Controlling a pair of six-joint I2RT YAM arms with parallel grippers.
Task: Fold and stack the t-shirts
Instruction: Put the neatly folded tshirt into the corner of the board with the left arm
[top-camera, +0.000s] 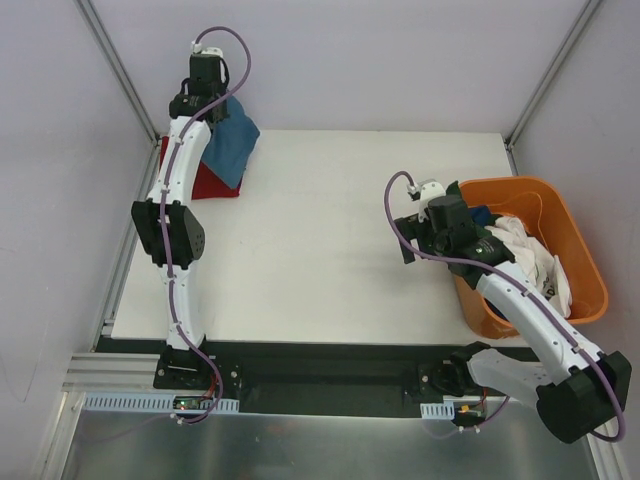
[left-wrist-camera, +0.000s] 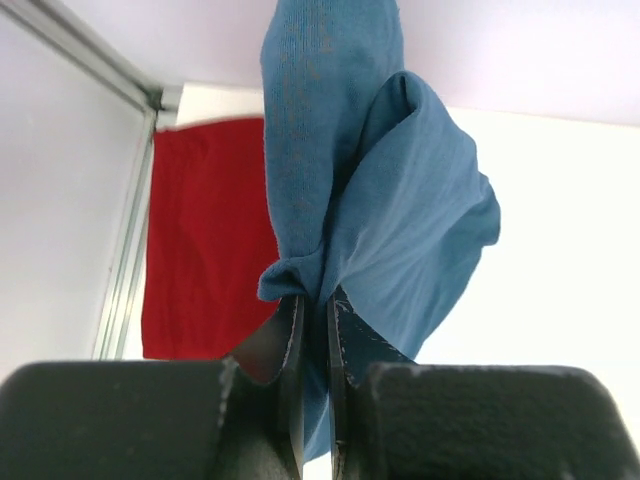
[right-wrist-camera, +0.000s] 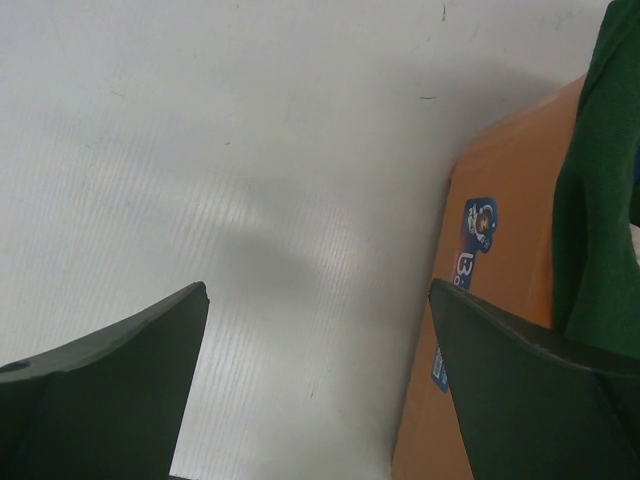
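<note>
One orange basket (top-camera: 588, 292) at 3 o'clock holds one dark green t-shirt (right-wrist-camera: 600, 200) and white t-shirts (top-camera: 525, 250), count unclear. One red t-shirt (top-camera: 212, 183) lies flat at 10 o'clock. One teal-blue t-shirt (left-wrist-camera: 400, 220) hangs over it, pinched in the left gripper (left-wrist-camera: 315, 312). The right gripper (right-wrist-camera: 318, 292) gapes wide, empty.

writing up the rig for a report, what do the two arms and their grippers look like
Both the left arm and right arm have white tubular links between bulky black joint housings, with a lilac cable strung along each. The left gripper has thin, flat dark fingers with pale edges; the right gripper shows broad, dark grey wedge-shaped fingers.
</note>
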